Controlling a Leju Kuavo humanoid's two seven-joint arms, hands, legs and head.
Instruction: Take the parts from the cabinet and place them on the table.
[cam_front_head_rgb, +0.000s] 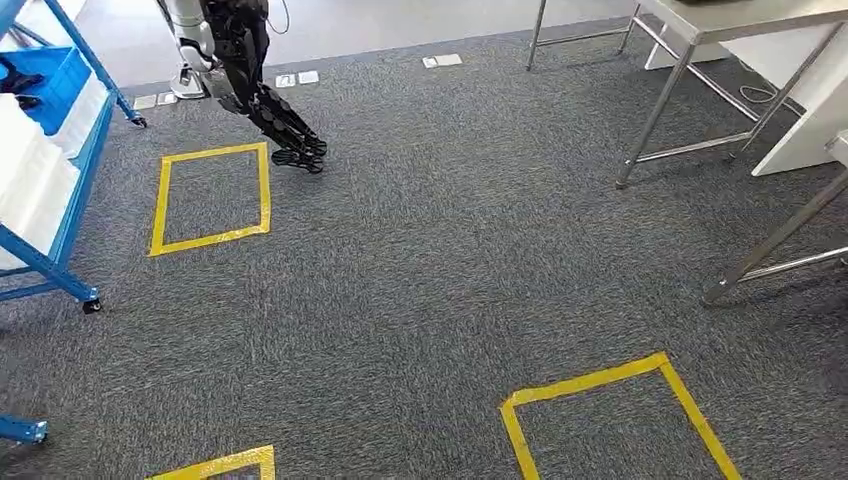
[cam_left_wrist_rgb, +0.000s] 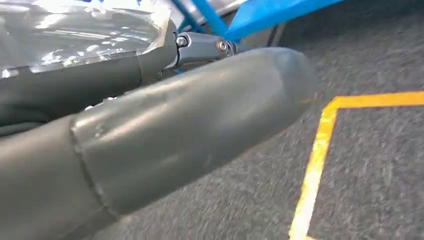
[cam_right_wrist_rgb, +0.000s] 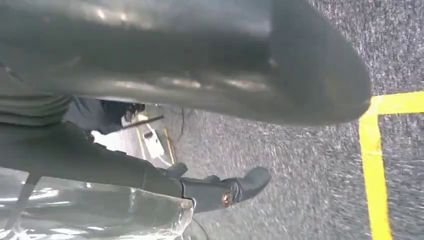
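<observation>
**Operator:** While the head camera looks down at the speckled grey carpet (cam_front_head_rgb: 430, 250), I see yellow tape squares (cam_front_head_rgb: 210, 197) marked on it, the blue-framed wheeled cabinet (cam_front_head_rgb: 60, 190) at the left edge and the steel-legged metal table (cam_front_head_rgb: 700, 60) at the upper right, well apart from each other.

**Supervisor:** And the parts?

**Operator:** In the left wrist view, clear crinkled plastic lies against the left hand's darker fingers. What's inside the plastic, and whether the hand is holding anything, I cannot make out. In the right wrist view, the right hand (cam_right_wrist_rgb: 200, 65) has more clear plastic against its dark finger (cam_right_wrist_rgb: 220, 192), and I cannot make out whether it is holding anything either.

**Supervisor:** Anything else?

**Operator:** Another robot's dark legs (cam_front_head_rgb: 260, 80) stand on the carpet at the top of the head view, beside one tape square.
</observation>
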